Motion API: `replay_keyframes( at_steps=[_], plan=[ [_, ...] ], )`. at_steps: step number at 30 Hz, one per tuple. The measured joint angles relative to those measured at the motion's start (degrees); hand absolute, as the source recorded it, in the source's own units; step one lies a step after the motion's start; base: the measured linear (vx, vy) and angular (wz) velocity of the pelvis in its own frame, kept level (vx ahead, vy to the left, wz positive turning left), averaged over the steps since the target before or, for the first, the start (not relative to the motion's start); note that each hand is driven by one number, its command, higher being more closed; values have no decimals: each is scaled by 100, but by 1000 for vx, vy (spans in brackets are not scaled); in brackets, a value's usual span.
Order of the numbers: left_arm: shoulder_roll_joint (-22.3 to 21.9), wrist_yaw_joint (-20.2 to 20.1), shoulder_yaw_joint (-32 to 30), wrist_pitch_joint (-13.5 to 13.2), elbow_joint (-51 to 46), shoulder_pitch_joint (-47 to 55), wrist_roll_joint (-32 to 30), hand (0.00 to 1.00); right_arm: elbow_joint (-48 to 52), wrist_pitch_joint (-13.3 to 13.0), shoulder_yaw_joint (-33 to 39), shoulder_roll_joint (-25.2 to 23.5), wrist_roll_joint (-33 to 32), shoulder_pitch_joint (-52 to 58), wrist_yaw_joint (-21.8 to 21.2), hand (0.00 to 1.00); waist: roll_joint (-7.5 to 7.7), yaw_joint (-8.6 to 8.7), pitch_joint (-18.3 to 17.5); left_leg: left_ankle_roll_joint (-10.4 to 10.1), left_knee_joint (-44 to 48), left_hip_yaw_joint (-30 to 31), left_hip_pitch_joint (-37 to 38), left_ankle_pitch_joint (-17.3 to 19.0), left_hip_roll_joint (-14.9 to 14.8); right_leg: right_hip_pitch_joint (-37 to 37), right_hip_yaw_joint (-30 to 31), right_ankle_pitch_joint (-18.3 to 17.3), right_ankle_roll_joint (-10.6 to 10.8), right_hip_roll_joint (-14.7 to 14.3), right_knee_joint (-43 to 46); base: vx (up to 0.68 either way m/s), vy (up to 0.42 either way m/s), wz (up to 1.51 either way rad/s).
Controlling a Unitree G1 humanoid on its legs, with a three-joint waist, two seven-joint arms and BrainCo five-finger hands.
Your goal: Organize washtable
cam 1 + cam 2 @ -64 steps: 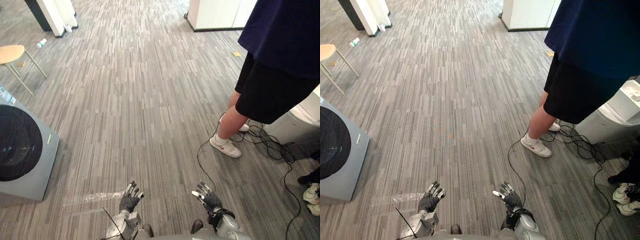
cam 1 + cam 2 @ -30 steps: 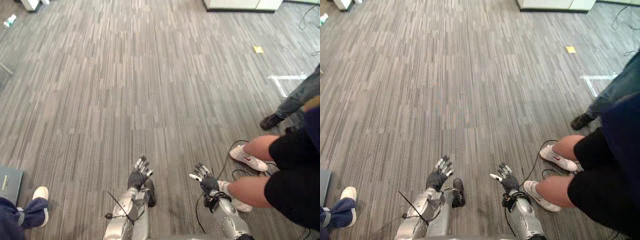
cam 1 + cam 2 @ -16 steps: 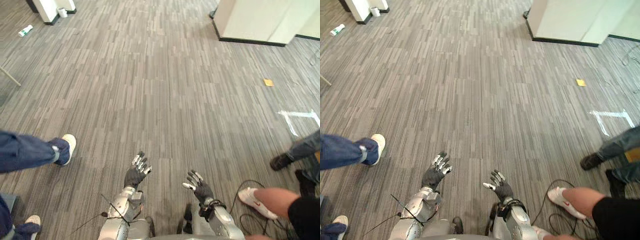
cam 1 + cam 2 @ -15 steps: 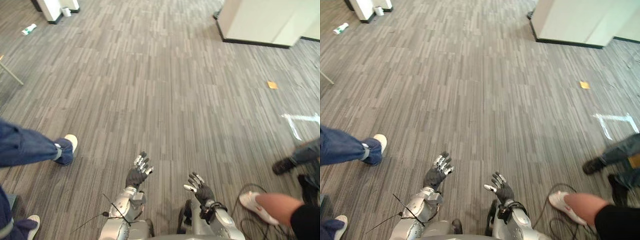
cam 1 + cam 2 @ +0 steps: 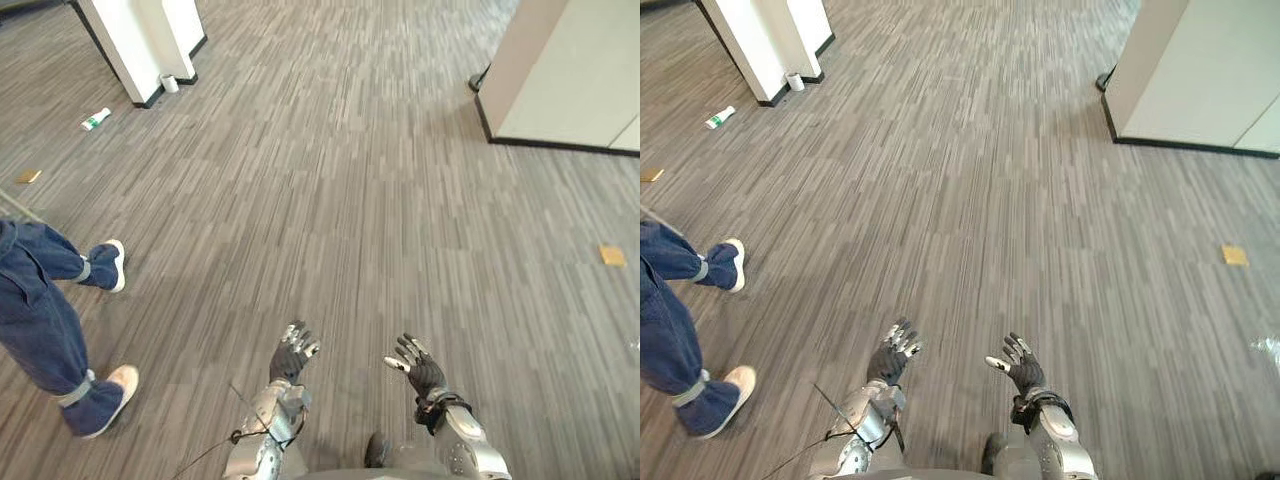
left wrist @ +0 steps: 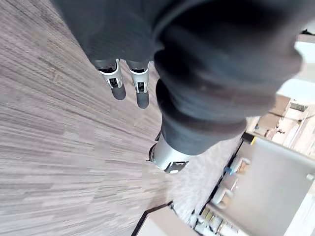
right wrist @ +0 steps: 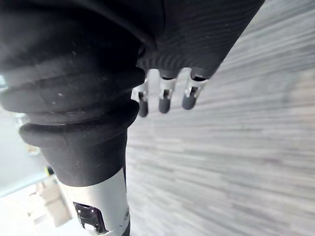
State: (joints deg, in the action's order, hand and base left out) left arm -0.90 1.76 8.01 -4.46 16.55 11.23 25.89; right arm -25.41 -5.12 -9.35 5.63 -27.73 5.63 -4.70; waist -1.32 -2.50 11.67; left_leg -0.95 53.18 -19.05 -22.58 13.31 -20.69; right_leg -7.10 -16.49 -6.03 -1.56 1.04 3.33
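Currently both hands sit low in the head views, over the grey striped floor [image 5: 330,200].

Left hand [image 5: 291,358]: fingers straight and spread, holding nothing. Its wrist view agrees, with fingers [image 6: 140,88] stretched out above the floor.

Right hand [image 5: 424,374]: likewise open, fingers fanned, thumb out to the side, grasping nothing. Its wrist view shows the fingertips [image 7: 165,98] straight. The two hands are apart from each other and touch nothing.

Person [image 5: 35,320] at the left edge, in blue jeans and white shoes [image 5: 113,392], standing on the floor well apart from the hands.

White pillar [image 5: 145,40] with a dark base, far left. A small white cylinder [image 5: 171,83] stands at its foot; cannot tell what it is. A bottle [image 5: 96,119] lies on the floor near the pillar.

Pale cabinet [image 5: 570,70] on a dark plinth, far right. A yellow-brown scrap [image 5: 611,255] lies on the floor at the right.
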Motion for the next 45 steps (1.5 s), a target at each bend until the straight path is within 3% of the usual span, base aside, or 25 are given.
replay_keyframes(
  at_steps=[3,4,6,8,10,12,14,16,17,19,21,22,24,25,27,29,30,33,35,36,37,38,40,43,45],
  plan=[
    [-27,117,-382,19,-292,277,-13,0,-33,-11,-13,5,2,-147,-5,0,-103,-163,16,-707,-3335,-201,-326,-627,398,-491,72,-578,382,113,-64,805,180,-29],
    [-6,182,-523,19,-420,416,-14,0,-188,-9,-20,-28,2,-182,-7,0,17,-287,-19,-414,-3138,-211,-294,-1252,518,-694,205,-801,518,316,38,866,254,-50],
    [7,249,-839,20,-557,602,-19,0,-305,17,-199,-94,10,-264,-29,0,154,-302,-85,135,-2453,-186,-315,-969,597,-582,177,-892,557,663,806,677,224,-39],
    [107,309,-1021,11,-808,756,-85,0,-314,33,-278,-270,9,-354,-115,0,443,-278,-138,688,-1895,-545,-12,-345,820,318,358,-673,403,1461,3348,828,354,-22],
    [313,338,-1022,28,-790,716,-171,0,-520,67,-257,-454,10,-564,-175,0,531,-188,-76,681,-1852,-618,581,149,1004,945,440,-300,463,1779,5195,672,171,-12],
    [406,336,-1011,26,-790,717,-195,0,-579,101,-276,-533,9,-669,-175,0,413,-131,-9,528,-2230,-735,1501,453,1058,1418,366,-442,244,1716,6239,605,60,-33],
    [483,336,-895,12,-782,593,-201,0,-451,62,-280,-513,8,-577,-183,0,377,0,13,406,-3029,-764,2422,563,1279,2037,-60,-659,21,1670,6044,653,23,-1],
    [648,321,-562,0,-559,179,-202,0,-420,51,-214,-507,5,-416,-181,0,358,248,13,210,-3426,-576,2855,664,1313,2729,-302,-741,92,1473,4563,545,-13,50],
    [690,319,-487,2,-451,30,-203,0,-402,53,-192,-503,5,-347,-182,0,361,333,14,141,-3499,-529,2955,690,1306,2868,-368,-658,135,1442,3928,493,-82,60],
    [635,325,-330,10,-92,-428,-355,0,-398,86,-177,-487,11,-161,-181,0,373,459,24,-241,-3804,-478,3536,862,1281,3066,-940,161,368,1373,1200,812,-191,49],
    [579,328,-306,-11,104,-496,-488,0,-342,110,-202,-457,22,-25,-184,0,369,506,-10,-477,-3934,-505,4094,918,1317,3198,-1237,151,360,1331,951,792,-204,10],
    [530,333,-285,-32,321,-447,-590,0,-354,136,-221,-355,44,105,-188,0,309,507,-177,-525,-3260,-371,4196,895,1015,3281,-925,846,-359,1097,1382,879,-237,-9],
    [428,318,-120,-32,378,-388,-635,0,-333,137,-104,-256,89,130,-191,0,-16,504,-265,-547,-1824,-140,3681,356,411,3350,-888,972,-346,937,2040,946,-267,-29],
    [320,301,-65,-19,417,-291,-639,0,-325,152,-22,-108,136,57,-187,0,-418,425,-308,-543,-261,54,3085,-911,-233,3197,-896,556,-519,584,2361,1014,-217,-63],
    [197,237,-64,43,554,-300,-616,0,-311,159,43,-18,133,-142,-147,0,-573,403,-247,-303,1203,359,2389,-756,-500,2808,-785,212,-515,290,2318,834,-102,-58],
    [191,200,-76,142,626,-300,-539,0,-249,149,25,-50,128,-261,-53,0,-261,408,-45,322,1861,330,1830,-257,-384,1453,-520,-148,-346,146,1796,732,-61,-23],
    [189,202,-85,140,599,-242,-484,0,-219,121,10,-76,122,-263,-43,0,-163,374,-60,382,1772,194,1676,-153,-347,1179,-426,-180,-310,148,1641,664,-24,-47],
    [177,204,-158,139,401,-122,-377,0,-33,32,-13,-142,103,-597,-43,0,44,199,-18,215,-68,28,587,151,-92,435,54,-402,28,241,1258,640,90,-79],
    [136,230,-209,138,227,-10,-372,0,-47,-98,-28,-151,71,-686,-40,0,-36,142,-43,-503,-2693,533,253,-407,422,312,374,-884,523,535,1571,600,283,-93],
    [100,241,-207,136,130,97,-370,0,-65,-105,-30,-94,70,-672,-41,0,-86,144,-74,-619,-3149,675,284,-608,475,284,445,-1083,658,558,1767,733,487,-106],
    [54,238,-256,130,-70,343,-392,0,-124,-87,-113,-89,79,-623,-61,0,-54,107,-95,-429,-2668,773,310,-1257,548,194,684,-1483,849,781,2168,731,505,-88],
    [105,226,-317,137,-127,425,-401,0,-275,-61,-219,-175,88,-567,-100,0,162,158,-102,-222,-2009,680,290,-715,646,180,719,-1576,920,1136,2667,711,501,-77],
    [311,245,-393,138,-220,357,-383,0,-341,12,-240,-336,117,-583,-171,0,552,132,-89,10,-1754,232,481,-254,850,872,694,-1195,728,1802,4057,463,319,-47],
    [488,274,-411,135,-333,212,-290,0,-345,51,-197,-479,-13,-673,-161,0,466,149,78,145,-2178,33,1186,-63,903,1404,191,-881,402,2154,5048,429,216,-33],
    [529,317,-345,62,-610,210,-236,0,-209,15,-199,-543,-189,-600,-165,0,385,166,55,32,-3135,-163,1944,-231,963,1519,-612,-943,446,1977,3906,420,89,-22]
  ],
)
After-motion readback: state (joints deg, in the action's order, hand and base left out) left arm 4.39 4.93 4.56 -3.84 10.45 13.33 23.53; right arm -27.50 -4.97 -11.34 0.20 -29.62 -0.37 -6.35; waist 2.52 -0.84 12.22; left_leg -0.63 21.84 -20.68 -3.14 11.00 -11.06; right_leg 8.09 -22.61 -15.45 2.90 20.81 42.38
